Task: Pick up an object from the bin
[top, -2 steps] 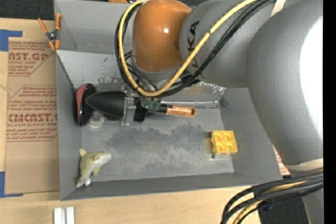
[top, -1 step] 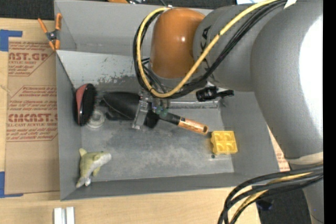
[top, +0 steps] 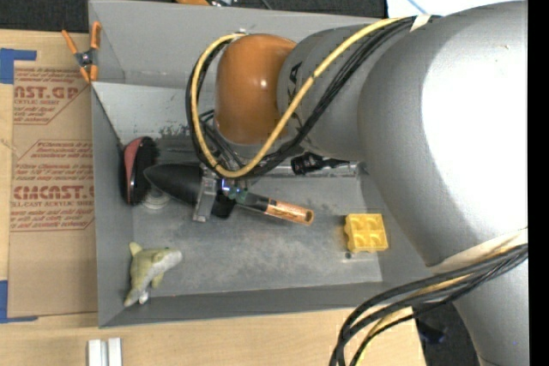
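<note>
My gripper (top: 206, 200) is low in the bin's left half, under the arm's orange wrist cover. It sits right at the left end of a slim pen-like stick with a copper-coloured tip (top: 279, 211), which lies flat and points right. Just left of the gripper lies a red and black rounded thing (top: 137, 170), close to the bin's left wall. The gripper's black, cone-shaped finger points left at the red and black thing, away from the stick. Whether it touches either one is hidden.
A yellow studded brick (top: 366, 232) lies at the front right of the bin floor. A pale beige toy fish (top: 147, 267) lies in the front left corner. The arm and its cables cover the bin's back and right.
</note>
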`<state>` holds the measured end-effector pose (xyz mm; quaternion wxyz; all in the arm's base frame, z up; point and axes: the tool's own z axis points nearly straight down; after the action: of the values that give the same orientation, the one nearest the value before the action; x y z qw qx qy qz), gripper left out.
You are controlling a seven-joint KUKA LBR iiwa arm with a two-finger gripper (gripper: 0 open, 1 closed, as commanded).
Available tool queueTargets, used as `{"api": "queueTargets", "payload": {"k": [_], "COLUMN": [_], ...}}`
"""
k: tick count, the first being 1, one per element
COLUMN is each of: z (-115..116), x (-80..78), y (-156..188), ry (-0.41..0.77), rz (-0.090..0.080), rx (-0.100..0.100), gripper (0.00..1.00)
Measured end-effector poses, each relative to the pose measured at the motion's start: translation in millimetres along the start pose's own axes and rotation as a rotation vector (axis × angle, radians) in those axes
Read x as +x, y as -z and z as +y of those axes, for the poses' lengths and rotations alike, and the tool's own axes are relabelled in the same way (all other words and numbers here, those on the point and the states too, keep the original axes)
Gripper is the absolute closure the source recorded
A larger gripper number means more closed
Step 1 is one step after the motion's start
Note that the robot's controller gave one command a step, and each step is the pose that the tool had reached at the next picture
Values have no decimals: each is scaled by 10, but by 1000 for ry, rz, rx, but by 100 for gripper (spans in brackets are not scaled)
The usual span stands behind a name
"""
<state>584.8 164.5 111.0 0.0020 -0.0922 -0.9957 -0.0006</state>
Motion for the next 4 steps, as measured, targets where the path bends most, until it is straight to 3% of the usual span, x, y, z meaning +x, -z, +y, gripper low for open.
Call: {"api": "queueTargets", "payload": {"k": [1, 2, 3, 4], "z": [-109, -118, -4, -379], "x": [73, -40, 81, -54], "y": [335, -117, 255, -134], "ry": [-43, -48, -38, -63], "rz": [-12, 2, -15, 3], "rx": [-3, 3, -6, 6], "gripper": [0, 0, 0, 0]}}
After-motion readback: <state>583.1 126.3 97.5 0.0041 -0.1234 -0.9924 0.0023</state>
